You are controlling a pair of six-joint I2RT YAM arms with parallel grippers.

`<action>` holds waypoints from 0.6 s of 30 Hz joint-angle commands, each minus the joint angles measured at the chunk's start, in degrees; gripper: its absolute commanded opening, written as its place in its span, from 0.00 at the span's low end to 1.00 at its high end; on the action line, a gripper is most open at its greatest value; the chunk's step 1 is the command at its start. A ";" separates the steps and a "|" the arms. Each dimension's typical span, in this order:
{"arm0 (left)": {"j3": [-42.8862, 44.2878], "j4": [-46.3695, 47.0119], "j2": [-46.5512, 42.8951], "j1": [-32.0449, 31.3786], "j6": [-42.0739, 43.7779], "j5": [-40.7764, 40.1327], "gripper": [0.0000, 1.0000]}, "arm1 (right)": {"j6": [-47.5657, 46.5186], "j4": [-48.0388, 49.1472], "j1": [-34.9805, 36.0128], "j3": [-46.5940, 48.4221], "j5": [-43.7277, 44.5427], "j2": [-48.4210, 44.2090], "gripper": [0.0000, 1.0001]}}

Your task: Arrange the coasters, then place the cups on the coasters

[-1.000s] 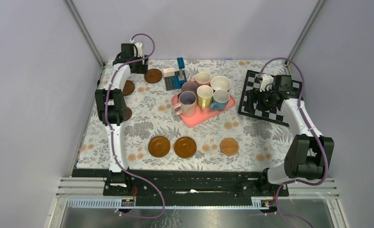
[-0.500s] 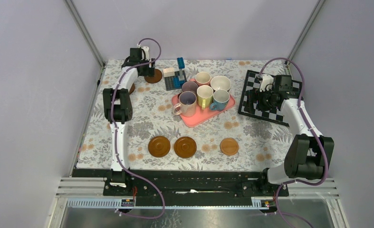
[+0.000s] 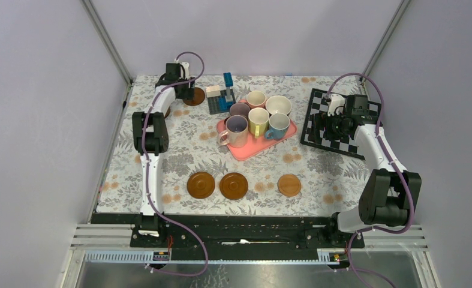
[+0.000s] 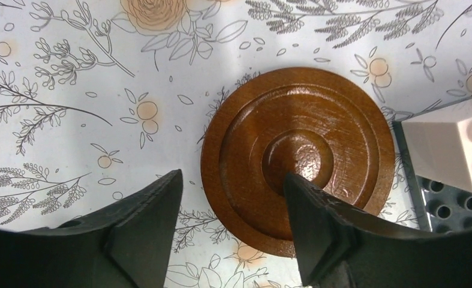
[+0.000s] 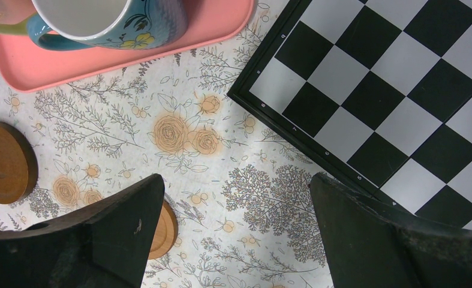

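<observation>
My left gripper [image 4: 232, 183] is hanging partly open and empty, with one finger over the bare table [image 4: 71, 90] and the other above the hub of a dark ringed coaster [image 4: 317, 120]. Over the last second I have been lowering this arm and shifting it slightly sideways, so it is now covering that coaster beside the toy blocks [image 4: 449, 144]. I judge a pick-up is coming next. My right gripper [image 5: 236, 180] is waiting wide open, holding nothing, beside the chessboard [image 5: 401, 90]. Three more coasters [image 3: 234, 185] are lying along the near edge, and the cups [image 3: 257, 117] are crowding the pink tray [image 3: 254, 150].
</observation>
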 commanded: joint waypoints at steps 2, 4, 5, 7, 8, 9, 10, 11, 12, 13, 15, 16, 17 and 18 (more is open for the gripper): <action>0.03 -2.06 -1.23 -0.26 0.43 1.07 0.63 | -0.93 0.38 -0.17 -0.05 0.35 -0.49 0.98; -3.89 -2.10 -3.70 -0.24 0.94 2.03 0.61 | -0.93 0.53 -0.17 -0.22 0.32 -0.76 0.98; -5.61 -1.98 -5.01 -0.24 1.17 2.06 0.59 | -0.93 0.56 -0.17 -0.27 0.26 -0.82 0.98; -8.15 -2.68 -6.36 -0.24 1.54 2.46 0.55 | -0.93 0.51 -0.17 -0.27 0.00 -0.98 0.98; -9.12 -3.25 -6.91 -0.24 1.71 2.72 0.54 | -0.93 0.43 -0.17 -0.20 -0.02 -1.13 0.98; -10.14 -3.60 -7.65 -0.32 1.74 2.63 0.52 | -0.93 0.41 -0.17 -0.19 -0.06 -1.23 0.98; -11.61 -3.66 -8.48 -0.33 1.73 2.44 0.50 | -0.93 0.37 -0.17 -0.26 -0.12 -1.53 0.98; -13.12 -3.54 -9.38 -0.33 1.86 2.38 0.49 | -0.93 0.42 -0.17 -0.33 -0.16 -1.67 0.98; -14.45 -3.59 -10.21 -0.33 1.98 2.22 0.48 | -0.93 0.47 -0.17 -0.49 -0.27 -2.03 0.98; -15.75 -3.58 -11.08 -0.33 2.15 1.75 0.48 | -0.93 0.50 -0.17 -0.49 -0.31 -2.31 0.98; -18.39 -3.58 -12.81 -0.33 2.30 1.10 0.47 | -0.93 0.53 -0.17 -0.62 -0.35 -2.60 0.98; -19.84 -3.58 -13.74 -0.25 2.46 0.99 0.47 | -0.93 0.53 -0.17 -0.62 -0.49 -2.82 0.98; -21.16 -3.58 -14.69 -0.24 2.52 0.80 0.47 | -0.93 0.53 -0.17 -0.70 -0.56 -2.91 0.98; -23.17 -3.47 -15.64 -0.24 2.69 0.55 0.47 | -0.93 0.51 -0.17 -0.71 -0.59 -2.97 0.98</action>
